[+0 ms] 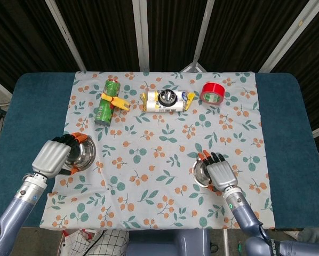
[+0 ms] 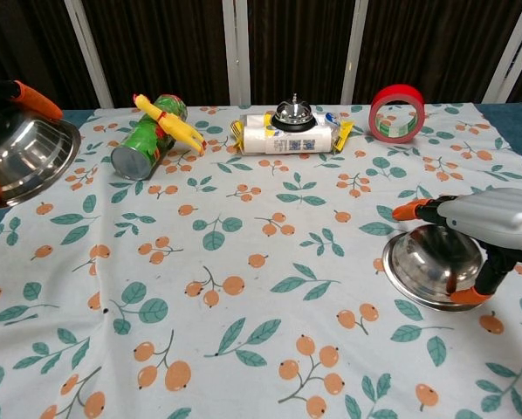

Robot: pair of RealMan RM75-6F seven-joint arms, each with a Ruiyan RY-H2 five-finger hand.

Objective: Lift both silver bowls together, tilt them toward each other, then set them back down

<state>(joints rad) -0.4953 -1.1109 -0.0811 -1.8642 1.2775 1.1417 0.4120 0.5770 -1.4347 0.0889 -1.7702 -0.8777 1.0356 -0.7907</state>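
My left hand point(image 1: 54, 157) grips the left silver bowl point(image 1: 82, 154) by its outer rim at the cloth's left edge. In the chest view that bowl point(image 2: 31, 157) is held off the cloth, its opening tipped to the right, with orange fingertips point(image 2: 36, 98) over its rim. My right hand point(image 1: 221, 172) holds the right silver bowl point(image 1: 201, 173) near the front right. From the chest view, this bowl point(image 2: 431, 266) is upside down on the cloth and my right hand point(image 2: 492, 225) clasps its far rim between thumb and fingers.
A green can with a yellow clip point(image 1: 107, 100), a bell on a white packet point(image 1: 167, 99) and a red tape roll point(image 1: 213, 92) line the back of the floral cloth point(image 1: 165, 154). The blue table point(image 1: 26, 112) shows on both sides.
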